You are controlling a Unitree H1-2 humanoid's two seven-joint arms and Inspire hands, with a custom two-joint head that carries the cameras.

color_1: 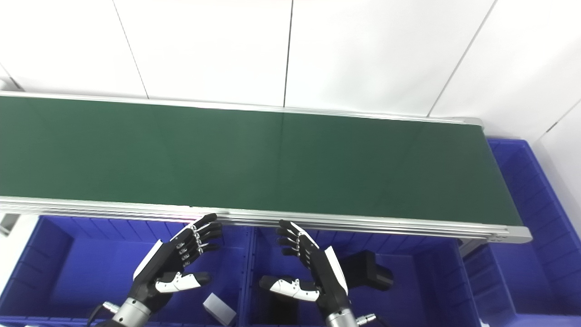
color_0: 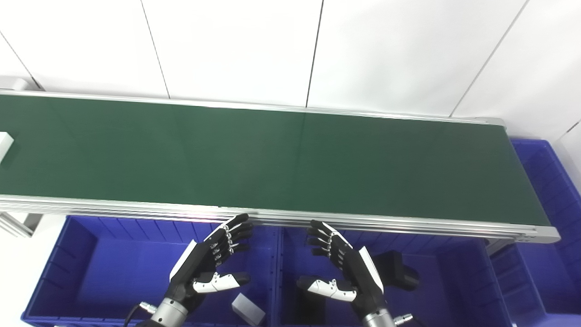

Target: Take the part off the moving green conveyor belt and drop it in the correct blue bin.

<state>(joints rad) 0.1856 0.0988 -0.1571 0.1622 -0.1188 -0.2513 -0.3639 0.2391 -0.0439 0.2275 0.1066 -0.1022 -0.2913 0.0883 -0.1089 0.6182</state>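
- The long dark green conveyor belt (color_0: 272,159) with silver aluminium side rails runs left to right across the scene; most of its surface carries nothing.
- A small white block-shaped part (color_0: 4,146) sits on the belt at the far left edge of the left eye view, cut off by the frame; it is outside the right eye view. It is well apart from both hands.
- The left robot hand (color_0: 213,261), black with white panels, hovers just near of the belt's near rail, above the left blue plastic bin (color_0: 91,272). Its fingers are spread apart and it holds nothing.
- The right robot hand (color_0: 338,265) mirrors it above the middle blue plastic bin (color_0: 454,281), palm turned inward, fingers apart, empty.
- A white rectangular block (color_0: 248,310) already lies in the left bin, near its right wall.
- A black blocky part (color_0: 399,270) already lies in the middle bin.
- A third blue plastic bin (color_0: 549,190) stands at the right end of the belt.
- Judgement: both hands are waiting. The pick is not yet begun; grasp, lift and drop into the matching bin, probably the left one with the white block, all remain.
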